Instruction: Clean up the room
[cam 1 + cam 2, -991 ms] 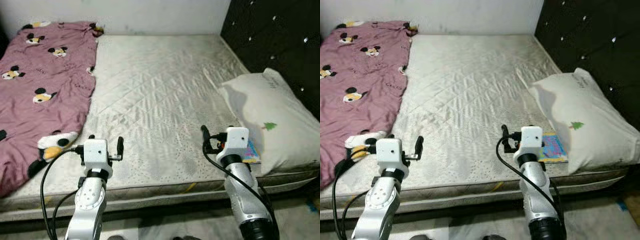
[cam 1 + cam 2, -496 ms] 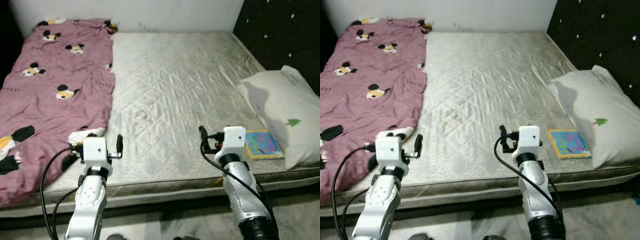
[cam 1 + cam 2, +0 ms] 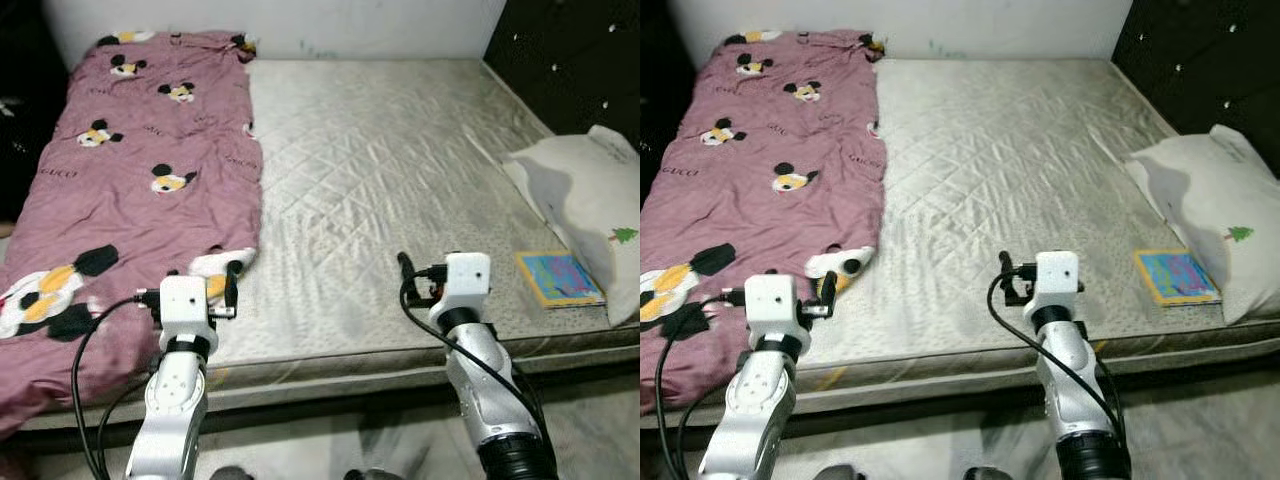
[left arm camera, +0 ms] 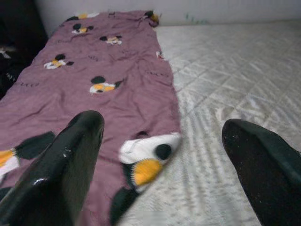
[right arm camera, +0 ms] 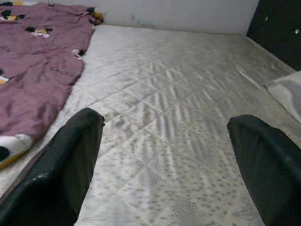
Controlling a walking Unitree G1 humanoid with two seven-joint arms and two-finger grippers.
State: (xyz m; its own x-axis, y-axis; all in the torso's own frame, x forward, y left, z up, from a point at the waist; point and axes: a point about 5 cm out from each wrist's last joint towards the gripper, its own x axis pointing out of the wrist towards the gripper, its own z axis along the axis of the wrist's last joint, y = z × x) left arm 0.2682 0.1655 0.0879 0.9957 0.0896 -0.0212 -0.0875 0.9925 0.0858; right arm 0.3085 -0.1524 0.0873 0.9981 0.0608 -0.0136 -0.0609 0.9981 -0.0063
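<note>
A pink blanket (image 3: 130, 180) printed with cartoon mice covers the left side of the bed, its lower corner drooping over the mattress (image 3: 390, 170) edge. At the right lie a white pillow (image 3: 600, 190) and, beside it, a colourful book (image 3: 560, 278). My left gripper (image 4: 162, 127) is open and empty, held over the front edge of the bed at the blanket's near corner (image 4: 150, 157). My right gripper (image 5: 164, 120) is open and empty too, above the bare quilted mattress left of the book.
A dark tufted headboard (image 3: 580, 50) stands along the right side and a pale wall (image 3: 300, 20) runs behind the bed. A strip of floor (image 3: 330, 450) lies between me and the bed front. Something dark sits left of the blanket (image 3: 20, 110).
The camera has swung left: the blanket fills more of the view and the pillow and book have slid toward the right edge. Both grippers stay open and empty in the same pose.
</note>
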